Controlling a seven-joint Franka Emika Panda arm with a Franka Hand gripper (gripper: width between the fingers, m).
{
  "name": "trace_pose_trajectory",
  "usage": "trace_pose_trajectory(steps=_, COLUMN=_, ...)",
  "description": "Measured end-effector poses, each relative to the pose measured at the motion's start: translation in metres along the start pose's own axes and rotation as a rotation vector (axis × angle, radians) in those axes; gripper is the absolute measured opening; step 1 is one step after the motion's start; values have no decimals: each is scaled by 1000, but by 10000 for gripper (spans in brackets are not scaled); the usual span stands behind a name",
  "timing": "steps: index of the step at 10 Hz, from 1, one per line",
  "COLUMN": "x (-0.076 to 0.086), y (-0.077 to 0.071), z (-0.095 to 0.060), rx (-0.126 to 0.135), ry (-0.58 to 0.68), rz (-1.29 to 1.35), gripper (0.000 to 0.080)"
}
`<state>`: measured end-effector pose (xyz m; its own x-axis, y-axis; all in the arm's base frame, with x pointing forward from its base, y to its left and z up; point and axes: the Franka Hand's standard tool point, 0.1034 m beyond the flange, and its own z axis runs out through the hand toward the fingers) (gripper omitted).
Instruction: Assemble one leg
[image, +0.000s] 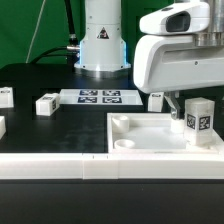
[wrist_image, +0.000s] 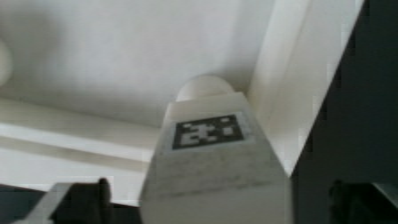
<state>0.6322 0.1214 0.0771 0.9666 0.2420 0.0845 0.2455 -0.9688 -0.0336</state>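
**Item record: one leg upright in the panel, gripper over it**

1. The leg (image: 198, 115). We log a small white block with a black-and-white tag facing the exterior camera. It stands upright inside the panel, toward the table's near edge on the exterior view's right. In the wrist view the tagged face runs away from the camera and the far end lies close against a raised white wall of the panel.

2. The gripper (wrist_image: 222, 203). Its dark fingers (wrist_image: 80, 203) sit one on each side of the leg, with the block between them. We note a pale strip between one finger and the block. The pads stand clear of the leg. Its white housing hangs above the leg in the exterior view.

3. The panel (image: 150, 135). Large, flat, white and rimmed, it has round sockets at the three corners we can see. It lies along the near edge of the table (image: 60, 130).

4. The marker board (image: 100, 97). It lies flat at mid-table, toward the far edge, in front of the arm's base (image: 100, 40).

5. Loose legs. One (image: 45, 104) lies beside the marker board on the exterior view's left. Another (image: 5, 96) is nearer that side's table edge. A third (image: 155, 100) lies just behind the panel's far rim.
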Motion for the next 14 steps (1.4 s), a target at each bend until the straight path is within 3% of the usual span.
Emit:
trace_pose_trajectory(steps=2, x=0, y=0, z=0, rx=0, ry=0, rz=5, gripper=337)
trace_pose_trajectory(steps=3, x=0, y=0, z=0, rx=0, ry=0, rz=5, gripper=290)
trace_pose_trajectory(steps=5, x=0, y=0, z=0, rx=4, ry=1, rz=71, gripper=290)
trace_pose_trajectory(steps=7, x=-1, y=4, z=0, rx=25, ry=3, rz=363, gripper=290)
trace_pose_trajectory(steps=14, x=-3, y=5, z=2, rx=17, ry=29, rz=1235, gripper=291)
